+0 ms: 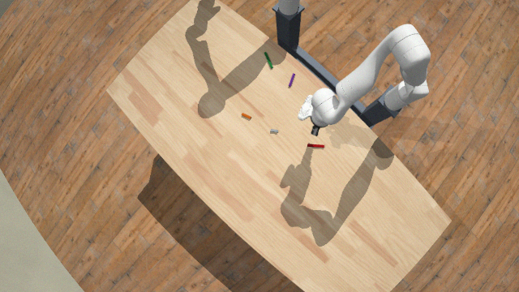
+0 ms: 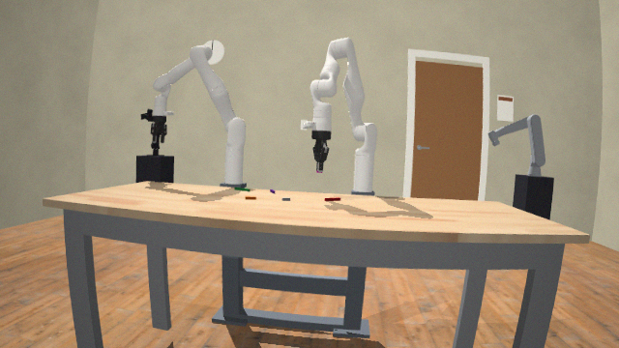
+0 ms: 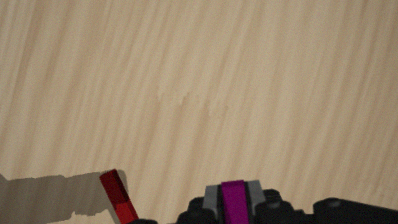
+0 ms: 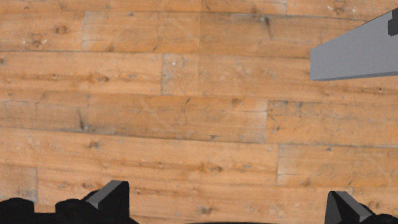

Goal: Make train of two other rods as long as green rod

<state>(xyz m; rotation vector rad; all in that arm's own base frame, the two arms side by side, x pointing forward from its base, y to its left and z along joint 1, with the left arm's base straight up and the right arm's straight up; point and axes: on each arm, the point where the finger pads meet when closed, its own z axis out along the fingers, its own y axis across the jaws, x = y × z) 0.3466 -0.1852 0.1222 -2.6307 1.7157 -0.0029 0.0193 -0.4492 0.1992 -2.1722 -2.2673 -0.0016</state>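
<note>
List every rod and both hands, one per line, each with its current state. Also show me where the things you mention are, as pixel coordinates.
Magenta rod (image 3: 235,202): held above the table
Green rod (image 1: 268,60) (image 2: 242,189): lying flat, apart
Purple rod (image 1: 292,80) (image 2: 273,191): lying flat, apart
Orange rod (image 1: 246,116) (image 2: 250,198): lying flat, apart
Grey rod (image 1: 274,131) (image 2: 286,199): lying flat, apart
Red rod (image 1: 315,146) (image 2: 333,199) (image 3: 119,197): lying flat, apart
Left hand (image 2: 319,169) (image 3: 234,192): closed on the magenta rod
Right hand (image 4: 228,202): open, nothing held

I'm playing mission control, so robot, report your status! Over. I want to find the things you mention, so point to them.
Left gripper (image 1: 315,132) (image 2: 319,169) (image 3: 233,192): shut on magenta rod (image 2: 319,171) (image 3: 234,202), above table. Right gripper (image 4: 227,200): open, empty. Purple rod (image 1: 292,80) (image 2: 273,191): lying unpaired. Path: nothing blocking seen.
</note>
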